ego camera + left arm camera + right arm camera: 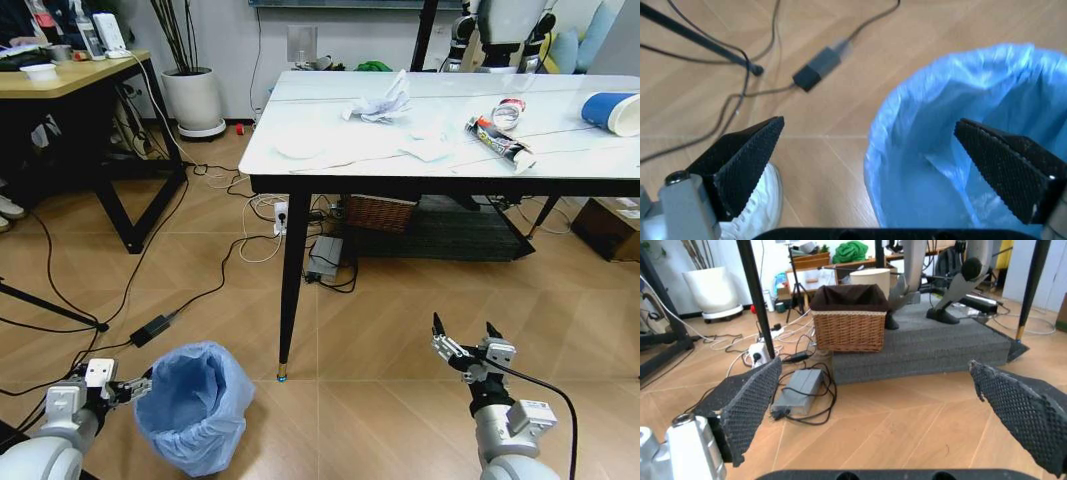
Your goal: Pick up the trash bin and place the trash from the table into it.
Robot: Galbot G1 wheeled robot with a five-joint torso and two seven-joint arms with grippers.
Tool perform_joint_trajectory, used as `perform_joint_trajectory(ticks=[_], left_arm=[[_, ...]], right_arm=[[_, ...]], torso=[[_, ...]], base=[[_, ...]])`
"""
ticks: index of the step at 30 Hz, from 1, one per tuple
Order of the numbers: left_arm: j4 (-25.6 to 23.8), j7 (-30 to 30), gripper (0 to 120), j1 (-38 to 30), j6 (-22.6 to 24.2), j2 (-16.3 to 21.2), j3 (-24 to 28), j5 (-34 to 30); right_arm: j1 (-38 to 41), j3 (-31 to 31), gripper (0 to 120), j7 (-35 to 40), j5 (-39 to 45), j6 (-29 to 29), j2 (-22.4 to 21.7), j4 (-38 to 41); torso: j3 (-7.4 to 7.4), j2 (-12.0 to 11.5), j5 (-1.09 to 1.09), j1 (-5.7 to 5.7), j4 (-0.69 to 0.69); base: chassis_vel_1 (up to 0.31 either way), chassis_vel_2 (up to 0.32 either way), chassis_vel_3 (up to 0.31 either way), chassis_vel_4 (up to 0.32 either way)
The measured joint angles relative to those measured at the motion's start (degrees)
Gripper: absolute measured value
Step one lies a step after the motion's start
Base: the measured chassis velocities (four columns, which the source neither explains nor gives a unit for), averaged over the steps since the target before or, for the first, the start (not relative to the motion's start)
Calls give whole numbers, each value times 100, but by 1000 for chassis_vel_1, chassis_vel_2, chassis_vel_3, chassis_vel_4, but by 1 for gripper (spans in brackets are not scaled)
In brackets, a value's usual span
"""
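The trash bin (195, 405), lined with a crinkled light-blue bag, stands on the wooden floor at the lower left. My left gripper (138, 387) is at its left rim and open. In the left wrist view one finger (743, 160) is over the floor and the other (1003, 170) over the bag's inside, so the trash bin's rim (873, 150) lies between them. My right gripper (465, 338) hangs open and empty at the lower right. On the table (450, 185) lie crumpled white paper (378, 103), a tissue (300, 143), a long wrapper (500, 142), a crushed can (508, 112) and a blue cup (612, 110).
A black table leg (292, 290) stands just right of the bin. Cables and a power adapter (150, 328) cross the floor at left. A yellow desk (70, 75) and a white planter (195, 100) are at the far left. A wicker basket (850, 317) sits under the table.
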Motion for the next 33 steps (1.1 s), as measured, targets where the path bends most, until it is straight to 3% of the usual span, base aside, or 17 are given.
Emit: perform_joint_trajectory(ticks=[17, 27, 33], left_arm=[[941, -54, 100, -620, 60, 236, 614, -64], [1860, -172, 100, -1305, 38, 274, 1258, -25], [2019, -182, 99, -1481, 72, 262, 1398, 27]], right_arm=[[214, -53, 100, -77, -58, 48, 0, -417], [274, -9, 100, -150, -184, 94, 0, -570], [273, 15, 100, -150, -227, 94, 0, -578]], torso=[[12, 16, 1, 4, 1], [16, 22, 1, 6, 0], [18, 23, 1, 7, 0]], base=[[0, 0, 0, 0], [0, 0, 0, 0], [0, 0, 0, 0]])
